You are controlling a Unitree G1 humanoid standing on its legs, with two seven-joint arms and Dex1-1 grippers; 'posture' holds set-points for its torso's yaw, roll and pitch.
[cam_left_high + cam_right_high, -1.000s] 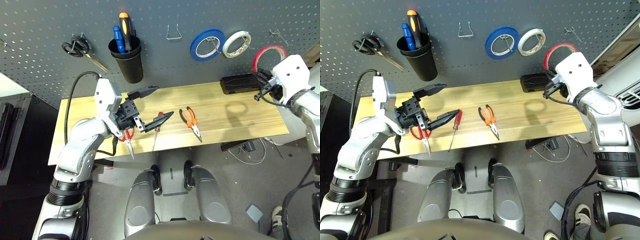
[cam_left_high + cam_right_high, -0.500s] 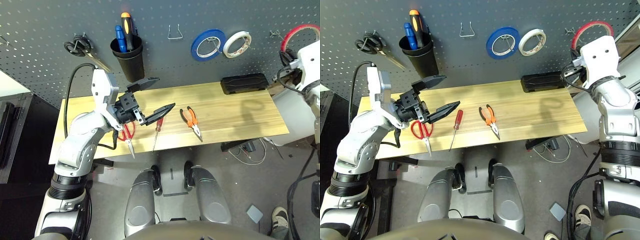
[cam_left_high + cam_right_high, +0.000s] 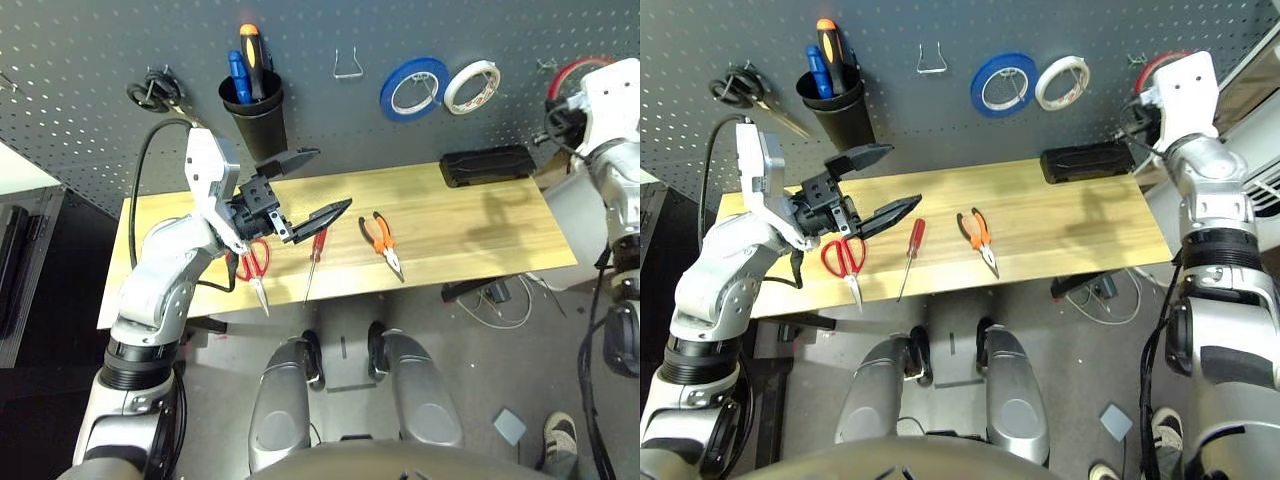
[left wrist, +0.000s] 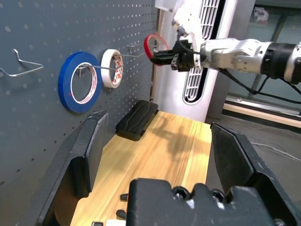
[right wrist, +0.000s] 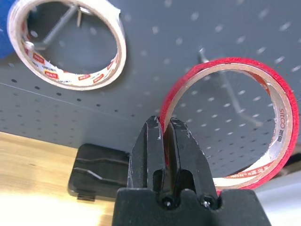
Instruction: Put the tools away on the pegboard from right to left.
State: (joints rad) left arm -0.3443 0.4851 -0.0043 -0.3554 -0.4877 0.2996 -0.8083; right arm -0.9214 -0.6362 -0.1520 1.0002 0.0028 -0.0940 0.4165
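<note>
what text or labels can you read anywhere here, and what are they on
"sitoo", as near as it reads, printed on the inner liner of the red tape ring.
Small red marks repeat around the white tape roll's liner: too small to read.
Nothing else carries readable text.

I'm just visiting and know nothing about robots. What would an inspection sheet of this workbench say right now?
Surface: wooden table, flat against the pegboard.
Job's things: red tape ring held up at a metal hook; pliers, screwdriver and red-handled scissors lie on the table.
Clutter: black case on the table.
Grippers: right gripper shut on the ring; left gripper open above the table.
Cables: black cable on the left arm; loose wires on the floor.
Surroundings: blue tape, white tape, black-handled scissors and black cup on the pegboard.
</note>
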